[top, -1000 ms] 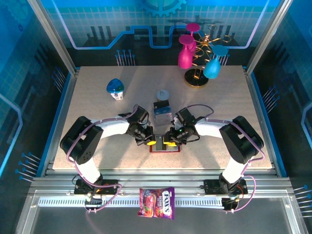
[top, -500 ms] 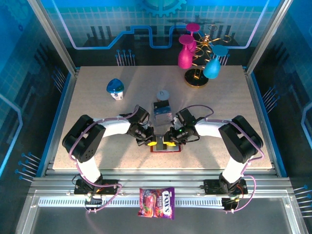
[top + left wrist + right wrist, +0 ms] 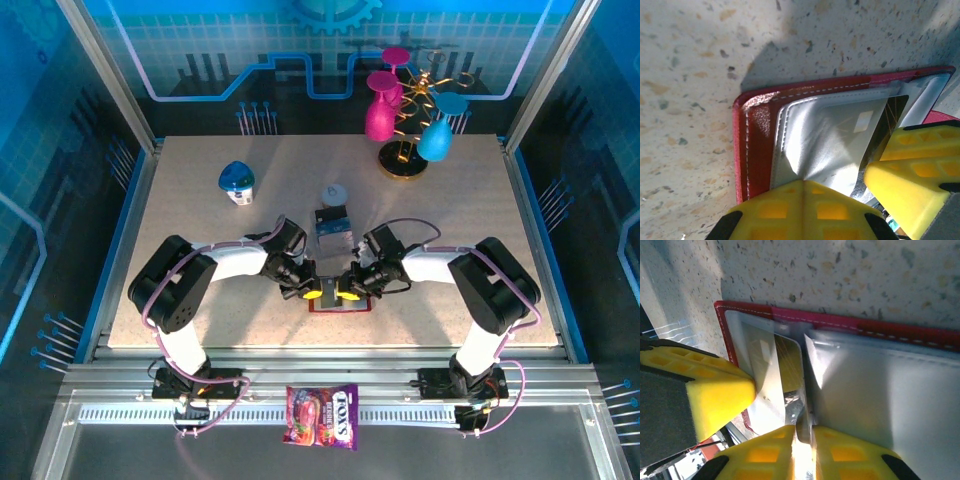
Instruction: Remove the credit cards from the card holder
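Observation:
The red card holder (image 3: 340,303) lies open on the table near the front edge, between my two grippers. My left gripper (image 3: 312,292) (image 3: 812,182) is shut on a grey see-through pocket (image 3: 830,145) of the card holder (image 3: 757,145) and pinches it into a fold. My right gripper (image 3: 348,293) (image 3: 804,435) is closing on a thin grey edge at the fold of the card holder (image 3: 880,325); whether that edge is a pocket or a card I cannot tell. A grey credit card (image 3: 787,365) shows inside a pocket. A chip (image 3: 863,121) of a card shows through the plastic.
Behind the holder stands a clear box (image 3: 334,230) with a grey round thing (image 3: 333,193) beyond it. A blue-and-white container (image 3: 237,182) is at the back left. A gold stand with pink and teal glasses (image 3: 405,125) is at the back right. A candy packet (image 3: 322,415) lies off the table's front.
My right gripper's jaws have narrowed to a small gap around the grey edge. Both arms have stayed almost in place at the holder.

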### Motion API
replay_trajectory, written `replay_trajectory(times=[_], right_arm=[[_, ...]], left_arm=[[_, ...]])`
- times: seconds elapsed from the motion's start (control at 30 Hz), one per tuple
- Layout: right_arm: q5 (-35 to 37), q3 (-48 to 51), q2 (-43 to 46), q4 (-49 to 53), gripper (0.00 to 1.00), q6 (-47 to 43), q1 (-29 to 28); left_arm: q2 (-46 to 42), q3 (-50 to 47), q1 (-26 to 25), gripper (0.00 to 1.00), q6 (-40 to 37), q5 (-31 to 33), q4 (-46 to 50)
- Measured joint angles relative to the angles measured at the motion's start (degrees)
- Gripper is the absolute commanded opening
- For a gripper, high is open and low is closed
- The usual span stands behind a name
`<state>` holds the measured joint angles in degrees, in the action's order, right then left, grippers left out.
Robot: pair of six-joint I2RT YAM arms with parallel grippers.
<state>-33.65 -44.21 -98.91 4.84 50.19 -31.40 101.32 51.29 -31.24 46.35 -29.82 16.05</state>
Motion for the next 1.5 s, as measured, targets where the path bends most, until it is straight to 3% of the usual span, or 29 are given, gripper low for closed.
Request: replay_trajectory(times=[0.33, 0.77, 1.27, 1.5], right_arm=[[0.1, 0.3, 3.0, 2.4, 0.09, -1.6, 1.9], [7.3, -3.7, 7.3, 17.2, 0.08, -10.0, 3.0], [10.6, -7.6, 9.4, 21.6, 0.05, -10.9, 1.2], [10.9, -14.5, 10.4, 25.8, 0.0, -17.9, 2.3]], left_arm=[[0.0, 0.0, 0.0, 0.0, -0.2, 0.0, 0.1], [0.0, 0.0, 0.1, 0.0, -0.2, 0.0, 0.1], [-2.4, 0.0, 0.8, 0.12, -0.2, 1.8, 2.6], [-6.9, 0.0, 2.7, 0.18, -0.2, 3.1, 3.8]])
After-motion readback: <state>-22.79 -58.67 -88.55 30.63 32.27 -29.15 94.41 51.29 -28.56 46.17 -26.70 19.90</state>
